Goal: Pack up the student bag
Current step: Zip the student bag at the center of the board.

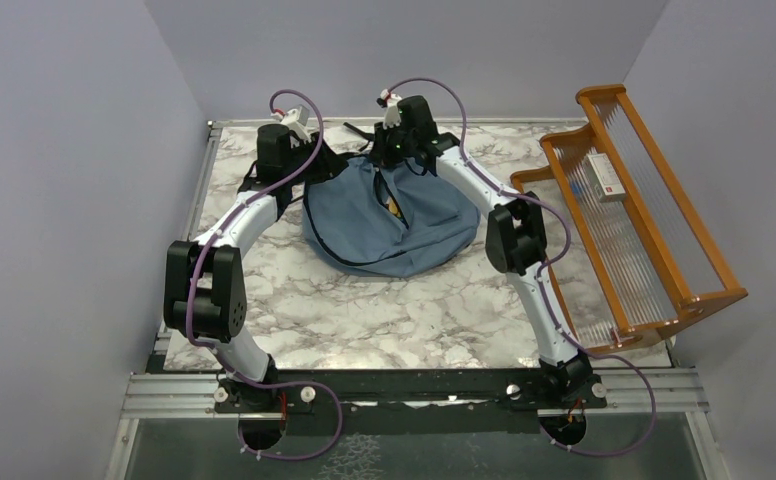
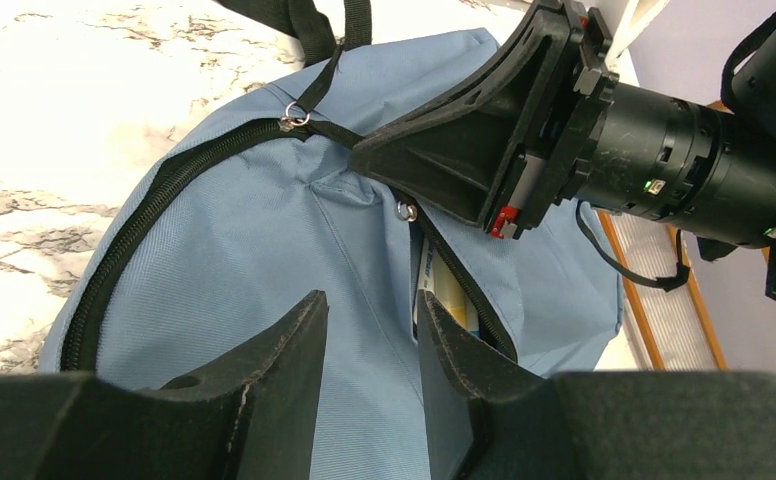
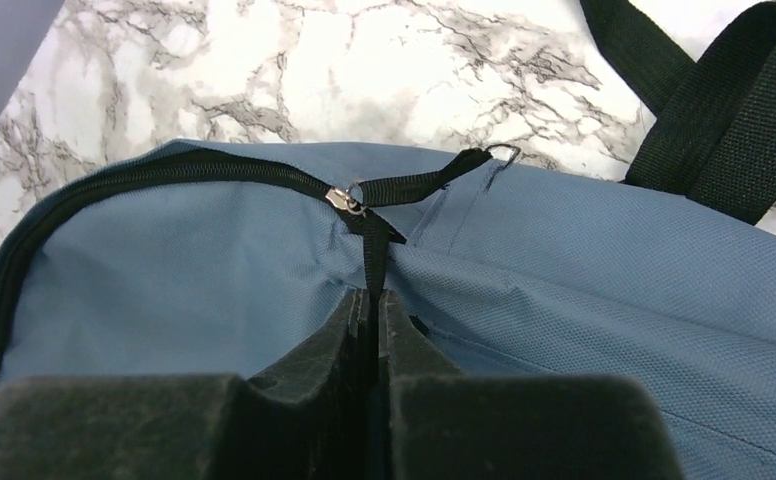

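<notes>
Right end effector clamps zipper strap of student bag.

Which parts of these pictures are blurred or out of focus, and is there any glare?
Top external view: even light, no harsh glare, soft dusty-blue fabric backpack sharp. Left wrist view: left gripper blurred at its base, backpack weave sharp. Right wrist view: right gripper blurred at its base, black zipper pull strap sharp.
</notes>
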Tool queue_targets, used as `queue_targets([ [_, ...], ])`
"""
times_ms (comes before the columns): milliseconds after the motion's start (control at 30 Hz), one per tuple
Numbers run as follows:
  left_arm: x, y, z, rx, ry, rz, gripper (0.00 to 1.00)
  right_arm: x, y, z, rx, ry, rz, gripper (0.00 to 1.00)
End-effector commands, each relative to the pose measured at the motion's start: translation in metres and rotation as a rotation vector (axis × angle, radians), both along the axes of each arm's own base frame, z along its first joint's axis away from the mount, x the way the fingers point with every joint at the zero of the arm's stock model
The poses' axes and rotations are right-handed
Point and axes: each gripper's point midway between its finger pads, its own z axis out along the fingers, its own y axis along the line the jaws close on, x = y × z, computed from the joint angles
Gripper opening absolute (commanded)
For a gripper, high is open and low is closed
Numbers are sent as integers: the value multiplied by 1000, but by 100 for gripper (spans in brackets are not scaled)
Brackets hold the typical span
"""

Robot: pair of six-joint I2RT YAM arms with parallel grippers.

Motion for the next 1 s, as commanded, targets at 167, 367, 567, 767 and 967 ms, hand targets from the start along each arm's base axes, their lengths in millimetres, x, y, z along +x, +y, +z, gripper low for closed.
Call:
queue_targets([
  [167, 2, -5, -2, -23, 3, -30, 39, -7, 7, 85, 112, -184, 53, 5],
  [367, 2, -6, -4, -27, 10, -33, 39, -14, 5, 113, 143, -240, 68, 2],
  [567, 2, -8, -7, -37, 21, -48, 39, -24, 2, 115, 136, -239, 93, 0],
  [767, 2, -11, -13, -47, 37, -58, 38, -26, -3, 105, 107, -223, 82, 8],
  [967, 2, -11, -12, -46, 34, -59, 38, -20, -16, 90, 47, -196, 8, 28],
])
